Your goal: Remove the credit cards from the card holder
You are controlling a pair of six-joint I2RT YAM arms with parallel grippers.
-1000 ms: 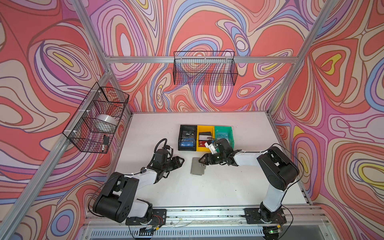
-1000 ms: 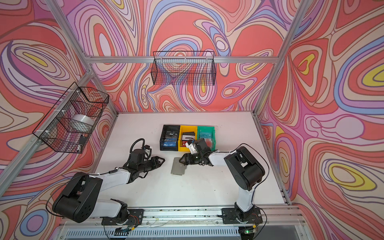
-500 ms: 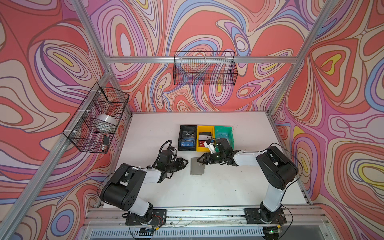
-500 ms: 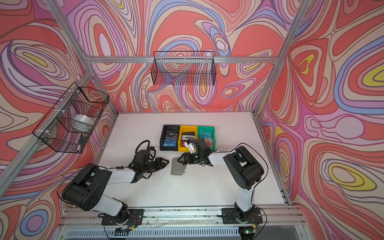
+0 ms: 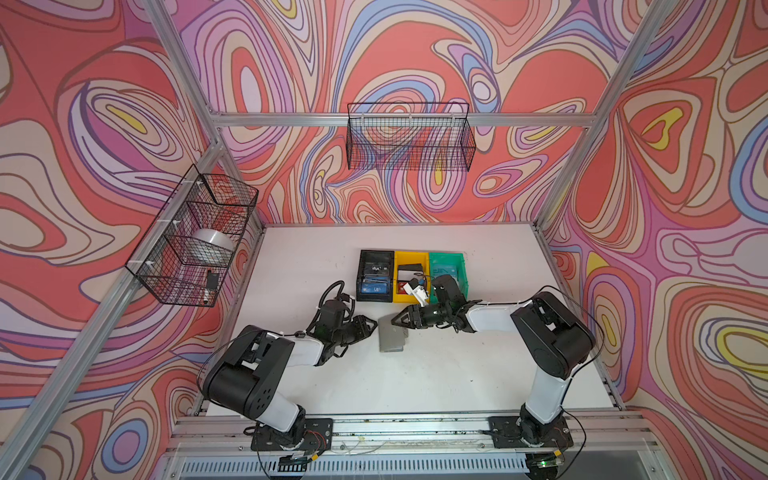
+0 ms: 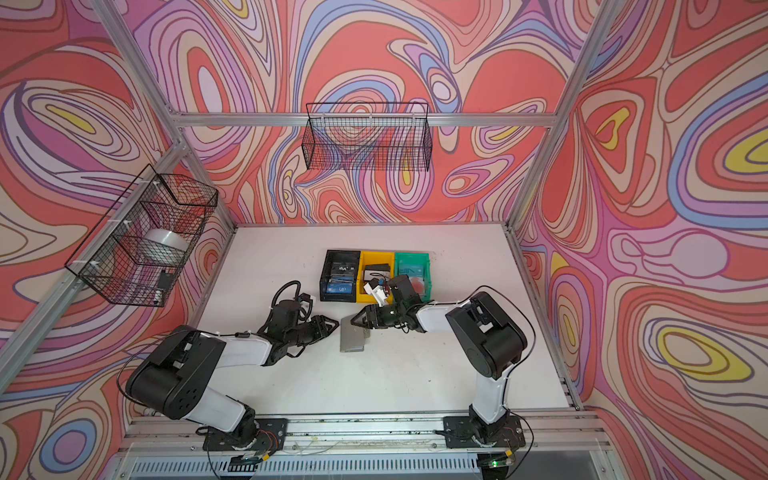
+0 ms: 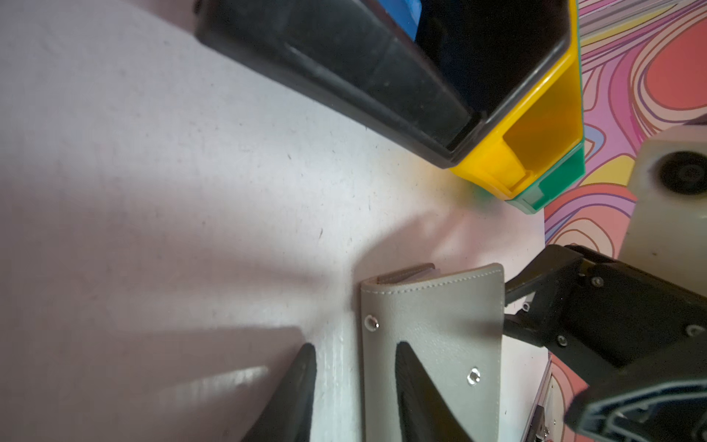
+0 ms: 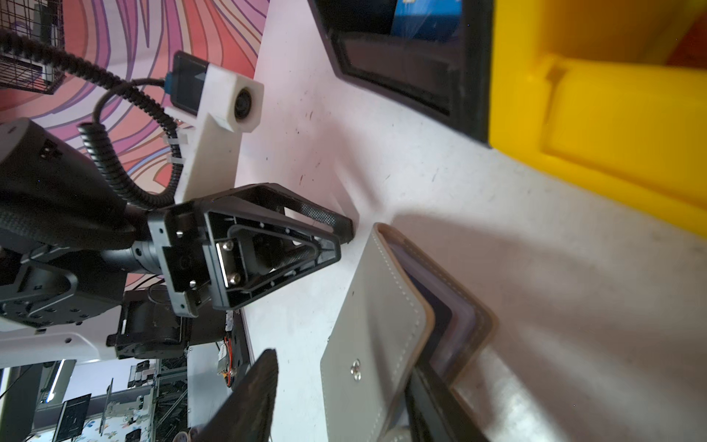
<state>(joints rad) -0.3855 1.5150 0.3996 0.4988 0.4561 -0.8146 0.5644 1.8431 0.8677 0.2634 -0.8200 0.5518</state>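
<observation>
Grey card holder (image 5: 392,337) (image 7: 432,336): flat on the white table (image 5: 457,374), cover up, long axis running in both top views from the row of bins toward the robot's base. Along one long edge, cover slightly raised, dark sleeve pages (image 8: 455,317) peeking out beneath; contents unreadable.

Just beyond the holder's far short end: yellow bin (image 5: 409,254), with black bin (image 5: 360,274) and green bin (image 5: 446,254) flanking it.

At the holder's long edge on the left arm's side: left gripper (image 7: 355,346), fingers apart, one tip over the cover, the other over bare table beside it, gripping nothing.

At the opposite long edge, toward the far corner: right gripper (image 5: 394,321), fingers likewise apart, straddling the raised cover edge, one outside, the other seemingly tucked under the flap, no pinch yet.

Both arms at the holder; right nearer the opening edge. Likely next: pinching that edge and folding the cover across the short axis toward the left gripper, provided the left tip over the cover gives way.
</observation>
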